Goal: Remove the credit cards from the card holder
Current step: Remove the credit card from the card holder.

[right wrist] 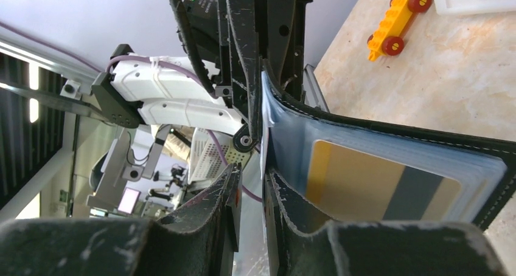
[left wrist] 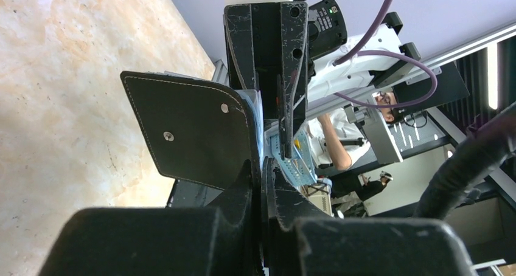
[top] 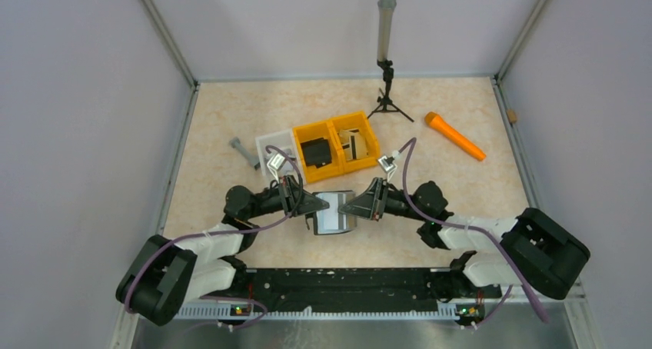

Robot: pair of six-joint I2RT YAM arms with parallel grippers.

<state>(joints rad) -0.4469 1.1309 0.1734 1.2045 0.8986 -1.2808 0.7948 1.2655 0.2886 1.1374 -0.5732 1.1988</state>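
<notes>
- Card holder [top: 336,221]: held clear of the table [top: 231,118], midway between the two arms, opened with its pale lining upward; neither arm is nearer.
- Left gripper [top: 323,205]: reaches in from the holder's left side. In the left wrist view its jaws are closed tight on the holder's edge, and the black flap [left wrist: 195,130] stands out beside them.
- Right gripper [right wrist: 263,179]: meets the holder from the opposite side, nose to nose with the left. Its jaws stand narrowly apart about a thin pale edge, and the view does not settle whether that is a card or a sleeve.
- Credit card [right wrist: 377,182]: a gold-and-grey striped card lies in a slot, long axis running away from the right fingers, so withdrawal would probably run rightward.
</notes>
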